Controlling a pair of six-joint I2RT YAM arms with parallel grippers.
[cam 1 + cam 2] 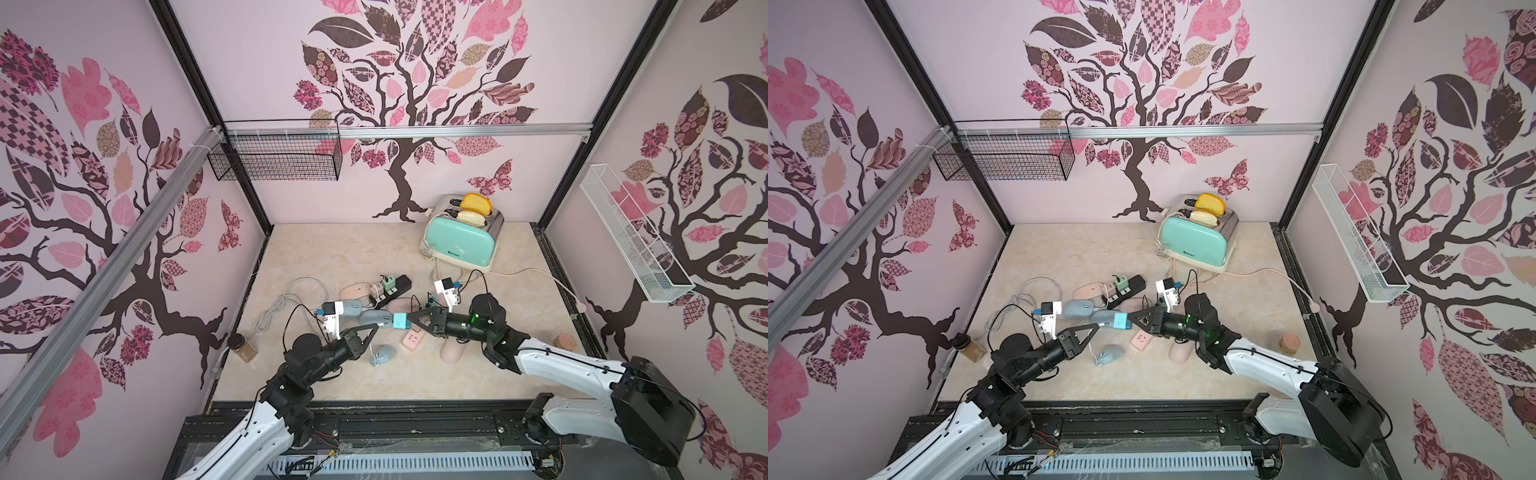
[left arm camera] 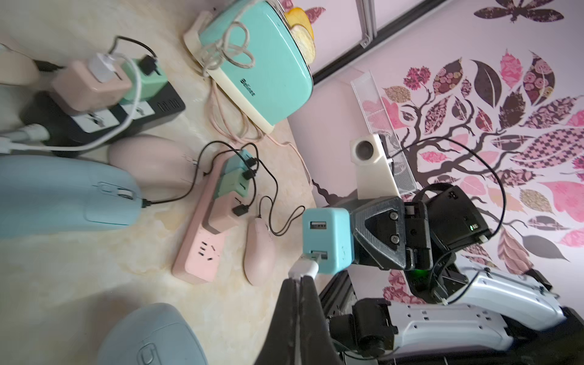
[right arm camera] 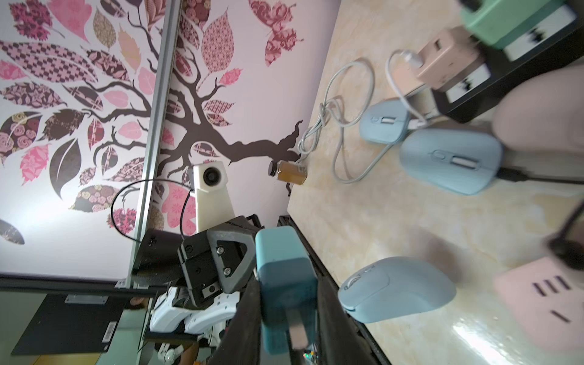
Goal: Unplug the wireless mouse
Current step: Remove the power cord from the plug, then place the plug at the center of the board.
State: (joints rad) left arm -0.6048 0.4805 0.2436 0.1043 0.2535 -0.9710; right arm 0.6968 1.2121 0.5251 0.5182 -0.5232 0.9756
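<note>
Right, the left gripper [image 1: 375, 327] is clamped on the white plug [image 2: 305, 266], seated in the teal charger [image 1: 400, 321] — itself pinched from the other side by the right gripper [image 1: 411, 319]. The plug's long axis runs between the two claws, so I'd pull straight back, away from the charger; the nearest blue mouse [image 1: 382, 355] lies on the table [image 1: 332, 257] beneath.

Desk [image 1: 332, 249]: beige with marble veining. Walls [image 1: 478, 174]: pale pink, printed with a dark-brown tree bearing pink, checked and floral leaves. Toaster [image 1: 459, 243]: mint green on a cream base. Charger cube [image 1: 401, 321]: turquoise. USB plug [image 2: 304, 268]: white. Blue mice [image 1: 376, 318]: pale grey-blue. Pink mouse [image 1: 356, 291]: blush. Power strips: black strip [image 1: 392, 289], pink strip [image 1: 412, 340]. Wire baskets: black basket [image 1: 276, 160], white basket [image 1: 631, 241]. Left hand [image 1: 376, 326] and right hand [image 1: 409, 317]: black, on white arms.
</note>
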